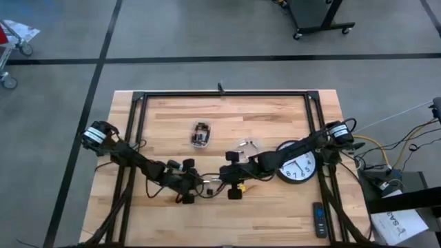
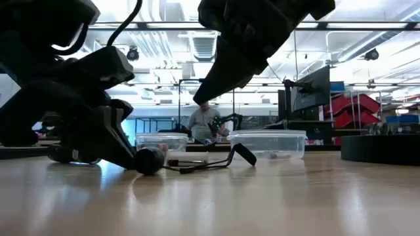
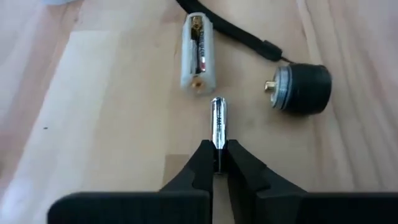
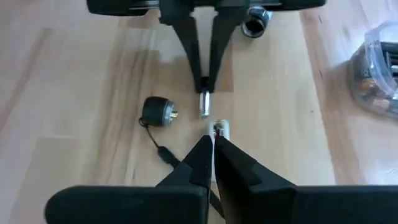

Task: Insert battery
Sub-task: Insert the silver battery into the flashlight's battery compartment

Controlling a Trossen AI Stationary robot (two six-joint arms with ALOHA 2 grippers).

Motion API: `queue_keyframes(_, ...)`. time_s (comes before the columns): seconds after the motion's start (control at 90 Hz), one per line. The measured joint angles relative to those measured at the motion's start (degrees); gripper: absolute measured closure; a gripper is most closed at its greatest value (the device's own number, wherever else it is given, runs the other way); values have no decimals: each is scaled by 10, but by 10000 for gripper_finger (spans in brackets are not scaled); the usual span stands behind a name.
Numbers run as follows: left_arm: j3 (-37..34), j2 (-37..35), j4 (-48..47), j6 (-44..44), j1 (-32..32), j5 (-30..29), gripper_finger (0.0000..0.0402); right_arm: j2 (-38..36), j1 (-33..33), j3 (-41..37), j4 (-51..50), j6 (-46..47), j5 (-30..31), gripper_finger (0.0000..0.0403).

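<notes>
A white battery holder [image 3: 198,55] with one cell in it lies on the wooden table. A black end cap [image 3: 303,88] with a black strap [image 3: 249,37] lies beside it. My left gripper [image 3: 217,163] is low over the table, shut on a silvery battery [image 3: 217,121] whose free end points at the holder's near end. My right gripper [image 4: 211,142] is shut and empty. In the low view my right gripper [image 2: 200,98] hangs well above the table, over the holder [image 4: 219,129]. My left gripper pinches the battery's rear end [image 3: 217,149] between its two fingertips. The fingers lie along the battery, which sticks straight out ahead of them. They come slanting down from the table's left. Whether the battery touches the table, I cannot tell.
A round clock [image 1: 298,167] lies under the right arm, and a remote [image 1: 321,219] sits near the front right. Two clear containers [image 1: 200,135] [image 1: 248,146] stand farther back. A silver tube [image 4: 255,25] lies by the left gripper.
</notes>
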Motion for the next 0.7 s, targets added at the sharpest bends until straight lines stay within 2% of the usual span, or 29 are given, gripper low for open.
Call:
queue_keyframes(0.467, 136, -1, -226, 22, 7, 38, 401, 5, 13, -40, -3, 81, 18, 403)
queue_keyframes(0.6, 158, -1, -231, 13, 16, 39, 401, 5, 19, -59, -2, 114, 55, 403)
queue_keyframes(0.7, 167, 3, -230, -1, 29, 40, 401, 5, 22, -76, -1, 134, 60, 403)
